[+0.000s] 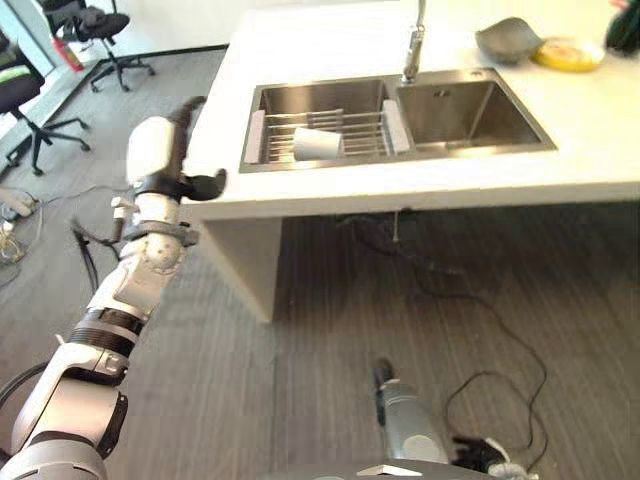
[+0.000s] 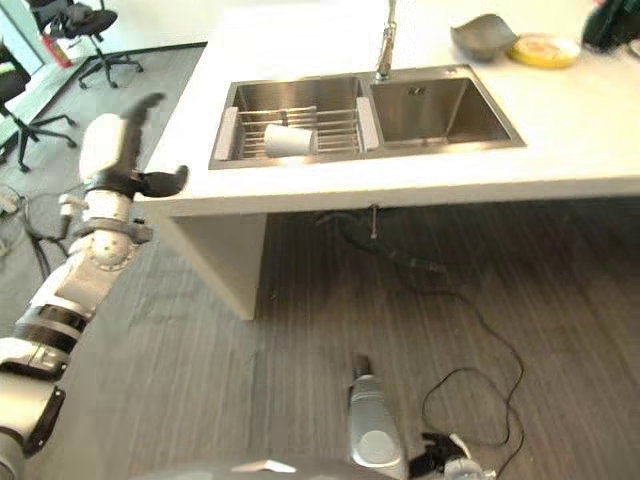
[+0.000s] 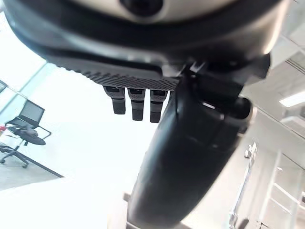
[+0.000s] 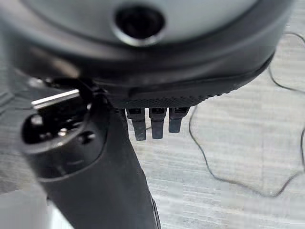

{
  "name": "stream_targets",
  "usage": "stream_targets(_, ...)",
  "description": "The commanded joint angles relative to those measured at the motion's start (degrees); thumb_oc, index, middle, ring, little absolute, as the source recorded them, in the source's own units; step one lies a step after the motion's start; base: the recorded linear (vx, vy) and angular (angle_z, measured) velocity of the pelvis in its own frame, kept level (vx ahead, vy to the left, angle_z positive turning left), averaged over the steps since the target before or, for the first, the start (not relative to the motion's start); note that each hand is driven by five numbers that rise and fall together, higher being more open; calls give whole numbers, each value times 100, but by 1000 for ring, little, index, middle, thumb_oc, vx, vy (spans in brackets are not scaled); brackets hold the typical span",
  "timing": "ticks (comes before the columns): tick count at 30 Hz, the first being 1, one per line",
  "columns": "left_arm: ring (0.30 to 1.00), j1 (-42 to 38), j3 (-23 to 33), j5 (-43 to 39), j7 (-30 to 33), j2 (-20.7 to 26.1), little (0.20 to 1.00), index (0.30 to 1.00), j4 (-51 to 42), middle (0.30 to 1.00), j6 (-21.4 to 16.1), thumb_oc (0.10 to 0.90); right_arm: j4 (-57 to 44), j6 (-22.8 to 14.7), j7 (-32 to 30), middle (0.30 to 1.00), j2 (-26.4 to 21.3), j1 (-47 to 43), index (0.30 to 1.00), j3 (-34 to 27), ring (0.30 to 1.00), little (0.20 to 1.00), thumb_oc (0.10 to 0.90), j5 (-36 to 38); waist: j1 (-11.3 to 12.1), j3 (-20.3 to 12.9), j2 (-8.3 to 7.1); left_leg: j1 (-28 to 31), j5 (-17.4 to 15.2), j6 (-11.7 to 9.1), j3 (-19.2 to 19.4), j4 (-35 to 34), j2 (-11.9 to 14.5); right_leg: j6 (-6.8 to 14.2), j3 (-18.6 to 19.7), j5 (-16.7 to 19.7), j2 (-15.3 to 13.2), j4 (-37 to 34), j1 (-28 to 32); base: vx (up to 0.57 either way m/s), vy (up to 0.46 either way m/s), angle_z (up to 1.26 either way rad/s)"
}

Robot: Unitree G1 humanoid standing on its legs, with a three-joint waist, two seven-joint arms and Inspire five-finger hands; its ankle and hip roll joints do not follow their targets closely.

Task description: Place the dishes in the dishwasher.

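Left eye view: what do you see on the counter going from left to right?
Robot hand → white cup on the sink rack → tap → grey bowl → yellow plate.

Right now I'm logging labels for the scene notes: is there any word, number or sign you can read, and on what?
None can be read.
Cup in the sink: no print visible.
Yellow plate and grey bowl: no print visible.
Counter: plain.
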Motion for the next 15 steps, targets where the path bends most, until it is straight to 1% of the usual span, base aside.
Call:
stream_targets(1, 900, -481, 186, 686, -317, 435, 900, 900, -138, 900, 35, 800, 315, -42, 61, 900, -260, -167, 900, -550, 900, 900, 800, 340, -98, -167, -85, -777, 688, -3, 118, -11, -702, 282, -94, 474, -187, -1052, 1443, 139, -89, 85)
stream_targets(2, 900, -481, 187, 686, -321, 432, 900, 900, -143, 900, 38, 800, 313, -40, 65, 900, -263, -165, 900, -553, 900, 900, 800, 342, -101, -157, -81, -766, 685, -4, 112, -11, -698, 281, -102, 476, -185, -1064, 1463, 174, -101, 55)
stream_targets(3, 900, -458, 241, 681, -382, 452, 900, 900, -71, 900, 74, 800, 343, -17, 168, 900, -274, -145, 900, -560, 900, 900, 800, 374, -85, -205, -55, -694, 671, -21, 99, -11, -668, 229, -95, 451, -163, -1108, 1581, 213, -203, 20)
stream_targets(4, 900, -505, 341, 518, -543, 448, 900, 900, 5, 900, 81, 800, 503, 45, 322, 900, -344, -113, 900, -553, 900, 900, 800, 374, -81, -243, -58, -639, 702, -90, 18, 238, -620, 78, -48, 421, -89, -1101, 1762, 211, -204, 6)
stream_targets(5, 900, -505, 344, 517, -544, 448, 900, 900, 5, 900, 81, 800, 506, 44, 324, 900, -346, -116, 900, -553, 900, 900, 800, 374, -96, -228, -57, -640, 685, -92, 4, 266, -616, 76, -62, 420, -89, -1107, 1782, 217, -201, 8)
stream_targets(6, 900, -466, 402, 444, -526, 423, 900, 900, 42, 900, 81, 800, 557, 57, 361, 900, -395, -124, 900, -538, 900, 900, 800, 369, -81, -217, -39, -683, 617, -130, -2, 647, -580, 40, -106, 328, -69, -1148, 1924, 152, -145, 18)
stream_targets(7, 900, -516, 425, 378, -492, 381, 900, 900, 89, 900, 116, 800, 579, 61, 368, 900, -470, -156, 900, -524, 900, 900, 800, 349, -69, -168, -56, -860, 727, -245, 70, 1209, -558, -26, -168, 291, -66, -1170, 2065, 214, -292, 12)
stream_targets(8, 900, -788, 276, 342, -509, 404, 900, 900, 227, 900, 162, 800, 562, 55, 367, 900, -591, -202, 900, -520, 900, 900, 800, 406, -28, -48, -202, -1277, 1039, -405, 195, 2361, -515, -168, -171, 230, -156, -1148, 2251, 104, -230, 3)
stream_targets(9, 900, -831, 244, 336, -502, 404, 900, 900, 250, 900, 157, 800, 564, 55, 368, 900, -580, -209, 900, -535, 900, 900, 800, 406, -35, -44, -198, -1347, 1000, -411, 169, 2463, -497, -173, -193, 229, -145, -1141, 2235, 102, -202, 3)
stream_targets(10, 900, -909, 231, 314, -438, 446, 900, 900, 264, 900, 172, 800, 569, 91, 346, 900, -606, -236, 900, -558, 900, 900, 800, 455, 38, -4, -244, -1512, 1067, -419, 138, 2544, -513, -205, -213, 173, -182, -1195, 2352, 110, -71, 10)
stream_targets(11, 900, -1021, 185, 357, -405, 557, 900, 900, 253, 900, 200, 800, 638, 118, 330, 900, -608, -281, 900, -620, 900, 900, 800, 538, 59, -24, -222, -1581, 1075, -373, 341, 2065, -386, -168, -278, 123, -186, -1338, 2461, 185, -64, 2)
stream_targets(12, 900, -1082, 124, 445, -412, 585, 900, 900, 250, 900, 259, 800, 673, 107, 321, 900, -602, -264, 900, -654, 900, 900, 800, 624, 89, -47, -186, -1551, 1013, -308, 497, 1566, -327, -128, -336, 111, -185, -1436, 2528, 193, -28, -1)
stream_targets(13, 900, -1077, 115, 474, -391, 619, 900, 900, 298, 900, 247, 800, 634, 113, 331, 900, -604, -300, 900, -633, 900, 900, 800, 612, 144, -42, -152, -1531, 1068, -343, 424, 1363, -312, -80, -376, 130, -194, -1542, 2587, 126, -12, -3)
stream_targets(14, 900, -1071, 120, 473, -391, 622, 900, 900, 296, 900, 245, 800, 634, 114, 331, 900, -605, -301, 900, -629, 900, 900, 800, 611, 138, -38, -155, -1518, 1078, -345, 422, 1346, -316, -80, -380, 136, -197, -1557, 2601, 105, -14, 1)
stream_targets(15, 900, -940, 226, 490, -400, 724, 900, 900, 196, 900, 226, 800, 614, 88, 330, 900, -581, -342, 900, -604, 900, 900, 800, 564, 173, -84, -148, -1481, 1015, -342, 365, 1242, -338, -59, -371, 127, -189, -1688, 2666, 147, -2, -20)
